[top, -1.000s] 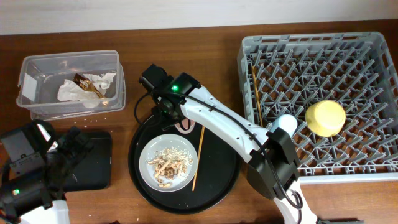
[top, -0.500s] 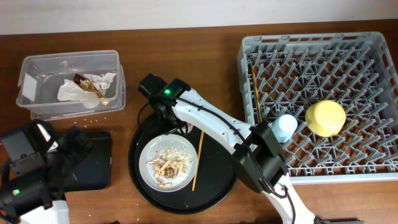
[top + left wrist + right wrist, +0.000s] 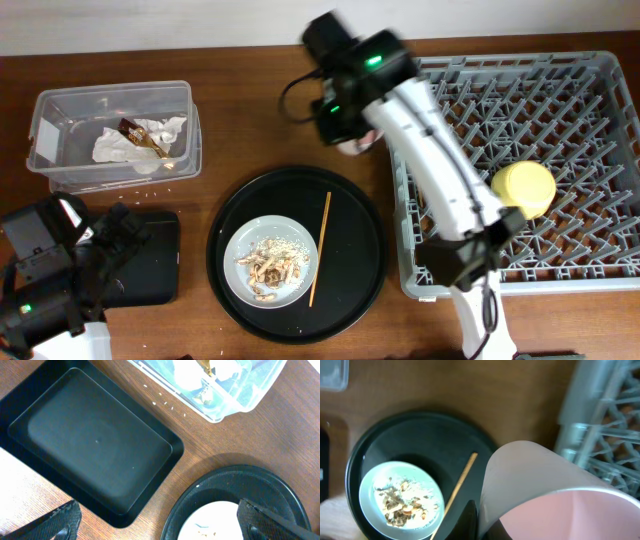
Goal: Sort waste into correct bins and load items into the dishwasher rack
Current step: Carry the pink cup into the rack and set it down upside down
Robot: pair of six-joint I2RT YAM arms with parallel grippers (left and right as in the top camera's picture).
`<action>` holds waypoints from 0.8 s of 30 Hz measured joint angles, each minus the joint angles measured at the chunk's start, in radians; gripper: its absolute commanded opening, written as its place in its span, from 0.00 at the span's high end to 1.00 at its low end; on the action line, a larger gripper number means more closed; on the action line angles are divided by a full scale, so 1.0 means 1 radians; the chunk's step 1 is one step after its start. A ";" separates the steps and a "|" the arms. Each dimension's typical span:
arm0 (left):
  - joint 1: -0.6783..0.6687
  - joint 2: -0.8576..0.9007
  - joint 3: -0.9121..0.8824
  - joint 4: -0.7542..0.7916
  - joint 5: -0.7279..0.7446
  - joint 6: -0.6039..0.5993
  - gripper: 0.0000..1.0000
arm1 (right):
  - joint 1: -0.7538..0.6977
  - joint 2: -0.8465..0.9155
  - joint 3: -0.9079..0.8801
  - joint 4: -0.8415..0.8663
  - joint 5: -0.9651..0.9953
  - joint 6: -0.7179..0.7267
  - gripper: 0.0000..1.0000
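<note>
**A:** What are you holding, and how will it handle?

**B:** My right tool (image 3: 352,138) is clamped on the pink cup (image 3: 545,490), lifted near the bench's far edge, just beside the dishwasher rack (image 3: 520,285). I judge it light, stiff and smooth, so probably slippery. The wall by the rim is the place to grip.

**A:** What's in the way?

**B:** The rack's pegs and the yellow bowl (image 3: 523,189) near the right edge, so I'd pick a free slot. Mid-bench, the round black tray (image 3: 350,200) carries the pale plate (image 3: 240,240) of food scraps (image 3: 272,263), with a chopstick (image 3: 319,248) beside the plate. My left tool (image 3: 167,522) hangs apart and empty over the shallow black tray (image 3: 95,445) at the front left corner.
</note>
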 measured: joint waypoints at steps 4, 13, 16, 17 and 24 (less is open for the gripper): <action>0.000 0.000 0.000 0.000 0.000 0.000 0.01 | -0.155 -0.243 -0.106 0.000 -0.022 -0.050 0.96; 0.000 0.001 0.001 0.001 0.000 0.000 0.01 | -0.586 -0.478 -0.587 0.138 -0.411 -0.335 0.96; 0.000 0.001 0.001 0.000 0.000 0.000 0.01 | -0.705 -0.446 -0.648 0.227 -0.679 -0.452 0.96; 0.000 0.001 0.001 0.000 0.000 0.000 0.01 | -0.722 -0.423 -0.671 0.257 -0.759 -0.478 0.96; 0.000 0.001 0.001 0.000 0.000 0.000 0.01 | -0.732 -0.118 -0.753 0.367 -1.086 -0.520 0.96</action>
